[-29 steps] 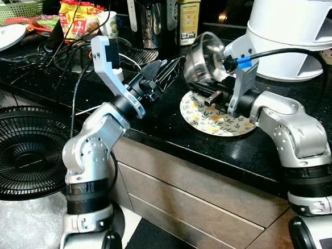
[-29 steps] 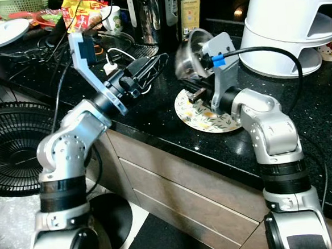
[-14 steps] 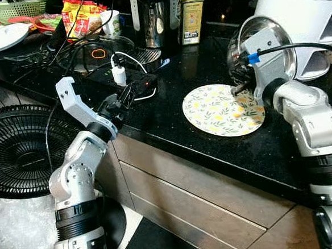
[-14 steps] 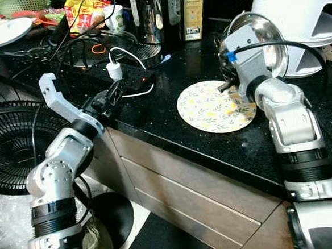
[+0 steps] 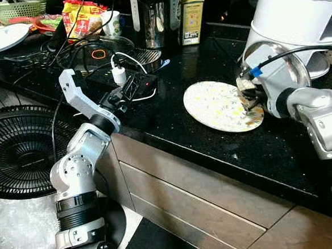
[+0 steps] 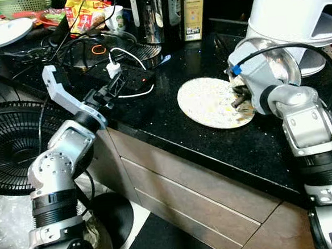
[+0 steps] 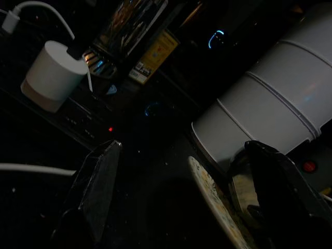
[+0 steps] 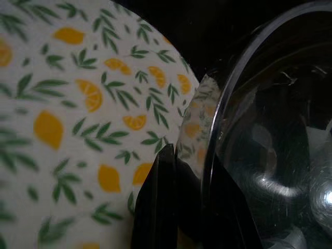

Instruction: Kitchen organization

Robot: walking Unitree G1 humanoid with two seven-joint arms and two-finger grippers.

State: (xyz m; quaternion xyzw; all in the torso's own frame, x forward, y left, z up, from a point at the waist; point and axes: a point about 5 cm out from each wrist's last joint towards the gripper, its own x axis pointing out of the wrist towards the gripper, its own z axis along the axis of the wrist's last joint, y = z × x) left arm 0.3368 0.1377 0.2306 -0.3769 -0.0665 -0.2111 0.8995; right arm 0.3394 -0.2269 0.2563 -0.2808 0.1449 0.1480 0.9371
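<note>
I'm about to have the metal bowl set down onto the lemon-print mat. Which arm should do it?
Right. The right gripper is shut on the metal bowl's rim, directly beside the lemon-print mat. The left gripper is open over the power strip, well away from both.

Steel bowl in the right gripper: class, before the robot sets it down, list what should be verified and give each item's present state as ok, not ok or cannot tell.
1. Right gripper shut on the rim of the steel bowl: ok.
2. Bowl level: not ok, it is tipped on edge.
3. Lemon-print mat flat on the black counter: not ok, it is tilted.
4. Bowl free of the white appliance behind it: cannot tell.
5. Left gripper away from the mat: ok, it is open near the power strip.
</note>
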